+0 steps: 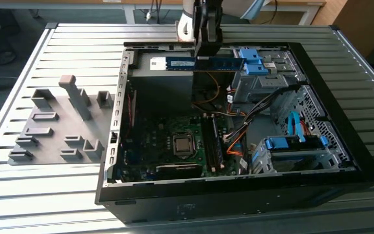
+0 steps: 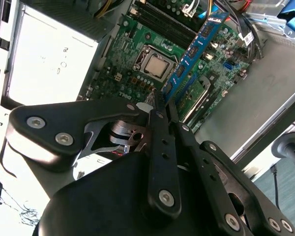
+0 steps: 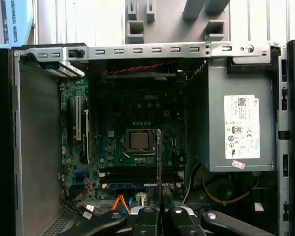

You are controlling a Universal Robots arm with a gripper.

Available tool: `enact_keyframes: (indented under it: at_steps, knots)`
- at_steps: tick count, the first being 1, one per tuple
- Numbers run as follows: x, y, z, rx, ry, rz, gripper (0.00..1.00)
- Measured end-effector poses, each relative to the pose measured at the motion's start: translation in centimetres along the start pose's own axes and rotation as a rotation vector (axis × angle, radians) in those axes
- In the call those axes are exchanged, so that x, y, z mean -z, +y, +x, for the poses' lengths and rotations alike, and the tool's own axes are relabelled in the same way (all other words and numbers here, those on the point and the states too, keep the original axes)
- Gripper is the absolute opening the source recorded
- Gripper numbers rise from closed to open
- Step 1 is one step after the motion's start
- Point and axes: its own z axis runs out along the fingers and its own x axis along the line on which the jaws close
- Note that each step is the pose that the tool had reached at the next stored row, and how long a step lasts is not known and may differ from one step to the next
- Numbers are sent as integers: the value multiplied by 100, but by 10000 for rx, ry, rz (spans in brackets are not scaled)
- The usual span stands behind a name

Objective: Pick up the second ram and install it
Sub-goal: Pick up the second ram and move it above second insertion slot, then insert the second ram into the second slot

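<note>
Arm: comes down from above at the far edge of the case (image 1: 362, 161) in the exterior view, wrist upright, with the gripper (image 1: 203, 54) pointing straight down.
Claw: drawn in tight on the second ram (image 1: 226, 64). The black fingers (image 2: 160, 128) pinch the stick from both faces at about mid-length, with no gap between pads and board.
Second ram: held in the air, clear of the motherboard (image 1: 154, 141), with its long edge level and parallel to the case's far edge. It hangs over the motherboard, and one end reaches toward the blue drive-bay clips (image 1: 252, 61).
Orientation: in the first wrist view the stick (image 3: 159, 162) shows edge-on as a thin line, lying crosswise to the memory slots (image 3: 137, 173) and passing in front of the processor socket (image 3: 139, 141).
Slots: one slot line carries a bluish strip (image 3: 128, 186) (whether this is a seated module cannot be told).
Case: open side up, on the slatted metal tabletop (image 1: 76, 44).
Holder plate: grey, with upright blocks (image 1: 50, 131), on the tabletop near its edge at the exterior view's left, well apart from the gripper.
</note>
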Motion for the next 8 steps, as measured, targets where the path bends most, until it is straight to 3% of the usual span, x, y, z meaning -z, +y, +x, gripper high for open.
enact_keyframes:
  at_steps: [8]
  knots:
    - [0,-7,-1,-1,0,0,14]
